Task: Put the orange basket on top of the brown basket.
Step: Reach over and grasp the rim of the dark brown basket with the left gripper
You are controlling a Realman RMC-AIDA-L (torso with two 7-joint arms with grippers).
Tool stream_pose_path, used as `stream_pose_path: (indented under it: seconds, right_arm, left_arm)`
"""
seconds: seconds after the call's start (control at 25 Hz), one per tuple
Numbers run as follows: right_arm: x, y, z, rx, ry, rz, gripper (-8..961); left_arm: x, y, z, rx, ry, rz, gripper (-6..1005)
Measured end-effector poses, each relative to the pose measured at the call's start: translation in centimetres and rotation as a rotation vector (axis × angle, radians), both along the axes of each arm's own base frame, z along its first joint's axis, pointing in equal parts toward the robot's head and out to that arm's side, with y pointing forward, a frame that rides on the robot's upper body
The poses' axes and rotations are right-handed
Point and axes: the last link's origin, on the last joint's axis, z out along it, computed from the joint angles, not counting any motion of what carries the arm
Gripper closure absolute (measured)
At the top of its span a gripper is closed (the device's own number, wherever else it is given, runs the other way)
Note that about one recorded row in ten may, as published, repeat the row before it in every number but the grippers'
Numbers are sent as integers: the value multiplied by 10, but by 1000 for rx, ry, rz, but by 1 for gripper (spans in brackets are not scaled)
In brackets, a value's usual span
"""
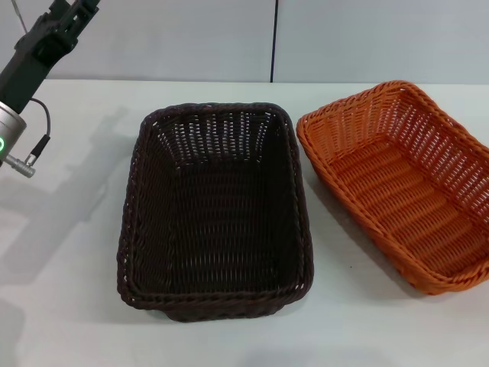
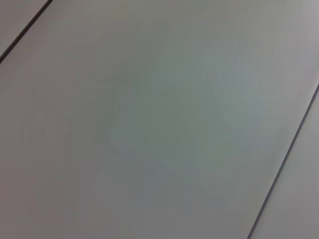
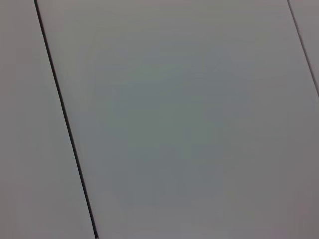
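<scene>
On the table (image 1: pixel 69 306): brown basket (image 1: pixel 218 210) beside orange basket (image 1: pixel 401 183) | left gripper (image 1: pixel 65 19) raised far-left, jaws' state unclear

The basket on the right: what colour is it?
Bright orange, seen best in the head view.

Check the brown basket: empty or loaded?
Empty. The head view shows the brown basket upright on the table, bare weave across its floor; the orange basket sits beside it, not inside.
</scene>
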Motion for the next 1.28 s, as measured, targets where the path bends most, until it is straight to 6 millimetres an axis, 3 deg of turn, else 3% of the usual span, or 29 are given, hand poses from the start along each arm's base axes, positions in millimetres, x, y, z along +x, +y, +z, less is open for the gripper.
stream_pose_path:
  seconds: [0.6,1.28]
  right_arm:
    - [-1,0,-5,-9,13,-1,115]
    - [0,-3,-10,-14,22,-5,114]
  left_arm:
    - [-2,-2,-2,-18,-3,5,135]
    - [20,18,10,-99,102,-32,136]
